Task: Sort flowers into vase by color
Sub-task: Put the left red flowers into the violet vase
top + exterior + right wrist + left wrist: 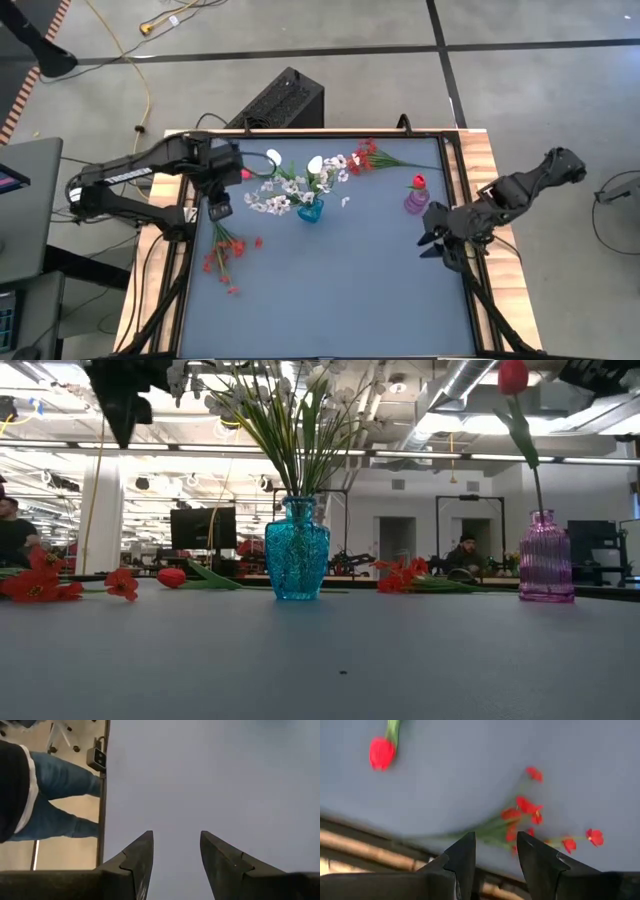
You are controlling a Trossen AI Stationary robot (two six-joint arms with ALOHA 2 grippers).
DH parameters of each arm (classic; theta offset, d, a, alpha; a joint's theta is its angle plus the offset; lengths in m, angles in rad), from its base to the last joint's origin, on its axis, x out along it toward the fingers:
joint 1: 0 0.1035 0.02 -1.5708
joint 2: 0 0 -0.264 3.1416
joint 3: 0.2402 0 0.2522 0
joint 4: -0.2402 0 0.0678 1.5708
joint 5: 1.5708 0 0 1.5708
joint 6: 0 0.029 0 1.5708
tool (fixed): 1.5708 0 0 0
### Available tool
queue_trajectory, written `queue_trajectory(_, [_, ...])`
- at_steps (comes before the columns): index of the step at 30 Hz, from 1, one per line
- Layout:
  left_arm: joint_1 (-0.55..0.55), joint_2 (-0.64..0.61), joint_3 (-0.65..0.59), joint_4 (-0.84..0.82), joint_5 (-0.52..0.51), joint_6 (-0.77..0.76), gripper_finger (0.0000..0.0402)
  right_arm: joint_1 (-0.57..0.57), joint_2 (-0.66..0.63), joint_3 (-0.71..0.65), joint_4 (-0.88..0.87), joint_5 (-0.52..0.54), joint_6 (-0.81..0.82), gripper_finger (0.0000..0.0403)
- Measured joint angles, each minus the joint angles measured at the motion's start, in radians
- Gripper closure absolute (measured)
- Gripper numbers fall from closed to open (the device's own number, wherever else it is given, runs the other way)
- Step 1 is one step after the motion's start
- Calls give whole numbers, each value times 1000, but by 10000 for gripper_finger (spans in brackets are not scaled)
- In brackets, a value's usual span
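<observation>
A faceted turquoise glass vase (297,549) stands mid-table on the smooth grey mat (330,290), holding thin green stems with small white blossoms (290,190). A ribbed violet glass bottle vase (546,558) near the right edge holds one red tulip bud (513,376). Red blossom sprays lie loose at the left (225,252) and along the far edge (366,155). The left gripper (495,851) hangs above the left spray, its tapered fingers parted with nothing between them. The right gripper (176,851) moves open over bare mat.

A black box (285,100) and yellow cable (130,60) lie on the floor beyond the grey counter (340,290), a person's jeans (60,795) by the counter's near edge.
</observation>
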Motion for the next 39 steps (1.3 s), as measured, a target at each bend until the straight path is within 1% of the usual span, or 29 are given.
queue_trajectory(3, [75, -4, 0, 41, 7, 101, 269, 30, 37, 0, 39, 1, 51, 216])
queue_trajectory(5, [141, 1, 0, 29, -3, 223, 269, 58, 69, 0, 75, 7, 69, 216])
queue_trajectory(7, [202, 13, 0, 11, -10, 350, 269, 86, 102, 0, 95, 37, 71, 216])
queue_trajectory(10, [292, 33, 0, -1, -13, 480, 269, 114, 149, 0, 135, 60, 104, 216])
queue_trajectory(16, [524, 95, -17, 17, 11, 447, 269, 137, 219, 0, 235, 75, 189, 216])
queue_trajectory(18, [580, 108, -52, 8, 10, 476, 269, 144, 236, 0, 271, 86, 208, 216])
queue_trajectory(20, [606, 113, -108, 6, 16, 519, 269, 151, 251, 0, 309, 99, 215, 216])
queue_trajectory(23, [598, 104, -220, 0, 18, 587, 269, 164, 270, 0, 349, 126, 214, 216])
queue_trajectory(26, [553, 102, -334, 33, 8, 640, 269, 169, 280, 0, 364, 139, 214, 216])
queue_trajectory(31, [472, 102, -480, 127, -56, 693, 269, 166, 283, 0, 373, 139, 206, 216])
queue_trajectory(35, [407, 102, -542, 200, -66, 785, 269, 154, 281, 0, 371, 137, 195, 216])
queue_trajectory(39, [347, 103, -540, 279, -97, 866, 269, 141, 281, 0, 371, 134, 160, 216])
